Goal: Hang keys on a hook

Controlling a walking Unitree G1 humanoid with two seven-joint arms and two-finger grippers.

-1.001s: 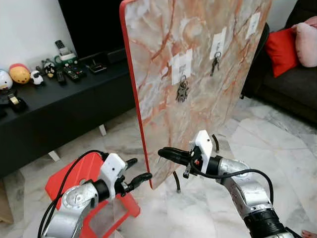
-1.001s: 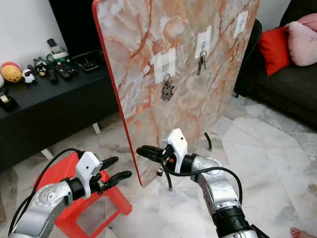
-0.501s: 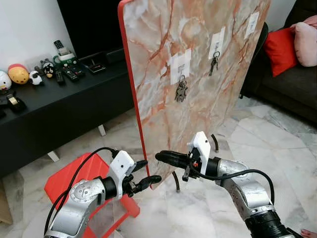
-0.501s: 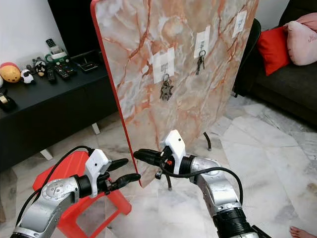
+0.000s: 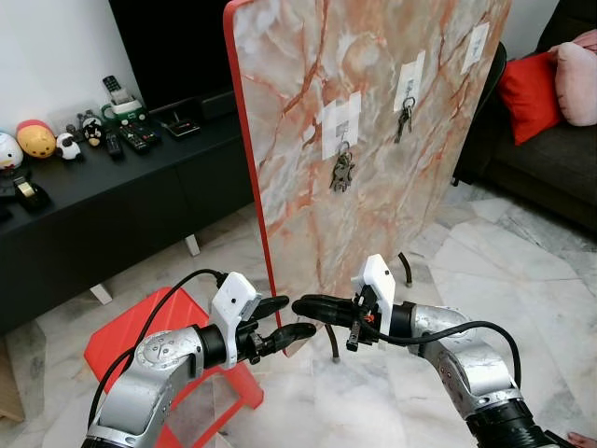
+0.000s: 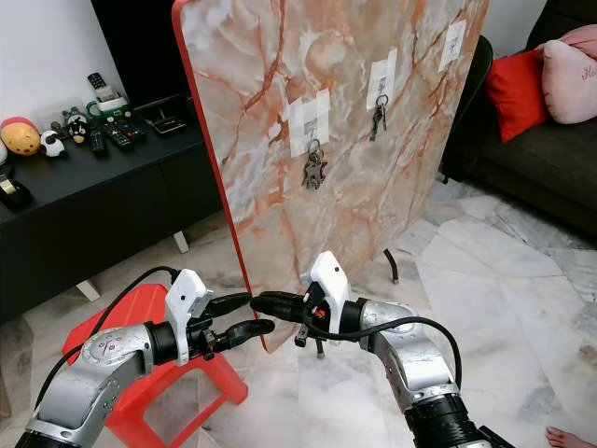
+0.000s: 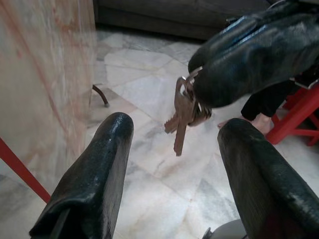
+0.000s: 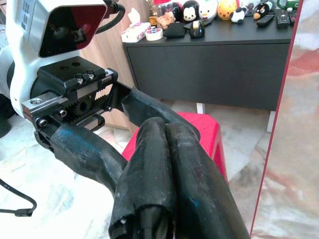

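The left wrist view shows a small bunch of brass keys [image 7: 183, 113] dangling from the right gripper's [image 5: 300, 305] pressed-together black fingers, between the left gripper's [image 5: 300, 316] spread fingers. Beyond both grippers stands the red-edged marble-patterned board [image 5: 308, 112] with hung keys, on pale marble floor [image 5: 532, 271].

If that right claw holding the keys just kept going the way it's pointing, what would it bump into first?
Most likely the left gripper. The right gripper, shut on the keys, points straight at it, its tips about between the left's open fingers. Beyond that stands the red stool.
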